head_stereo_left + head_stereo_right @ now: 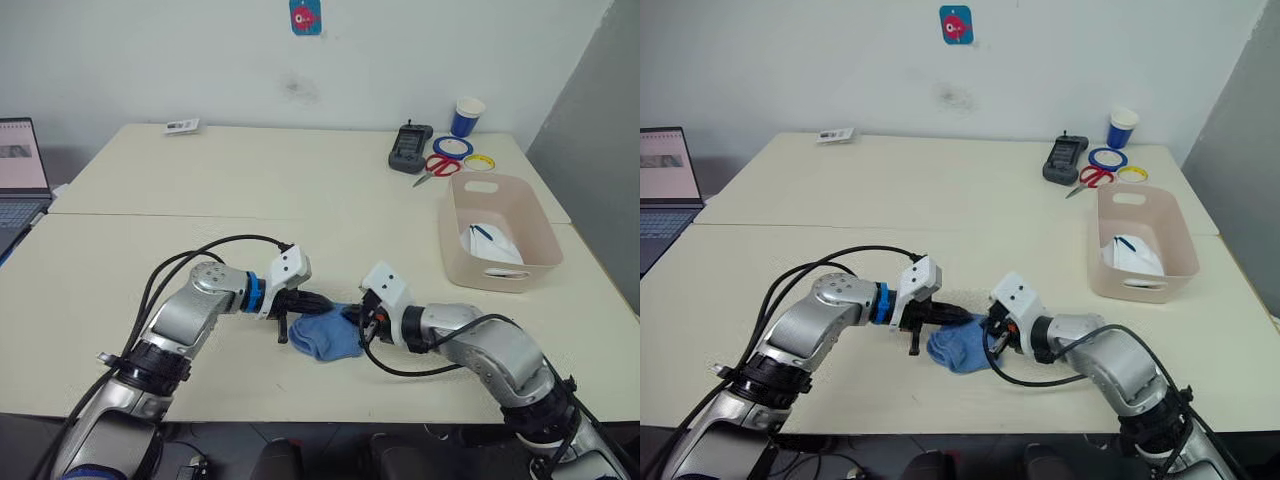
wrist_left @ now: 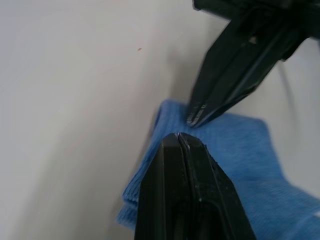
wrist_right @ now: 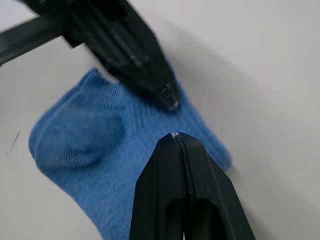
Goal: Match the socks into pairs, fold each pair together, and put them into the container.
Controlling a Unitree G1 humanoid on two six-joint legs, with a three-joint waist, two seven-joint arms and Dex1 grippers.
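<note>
A light blue sock (image 1: 328, 335) is seen on the tabletop (image 1: 300, 210) near its front edge, between the two arms. In the right wrist view the sock (image 3: 100, 150) lies bunched, and at its edge in the left wrist view (image 2: 131, 200) layers of cloth are seen one on another; if it is one sock or a pair cannot be told.

The left claw (image 1: 322, 300) is placed at the 10 o'clock edge of the sock, and its fingers are pressed together to a closed tip in the left wrist view (image 2: 178, 137). This tip is over the blue cloth, but it cannot be told if any cloth is pinched. The right claw (image 1: 352, 317) is placed at the 2 o'clock edge of the sock, also with its fingers clenched together (image 3: 175, 137) above the cloth. The two tips are just beside each other, almost touching.

The pink-beige container (image 1: 520, 200) stands at 2 o'clock from the sock, well apart from it, near the right edge of the tabletop. White socks (image 1: 488, 243) with a dark mark are lying inside it.

Behind the container a blue-and-white paper cup (image 1: 466, 116), tape rolls (image 1: 453, 147), red scissors (image 1: 437, 166) and a dark device (image 1: 410, 147) are seen. A laptop (image 1: 20, 175) stands at the far left.
</note>
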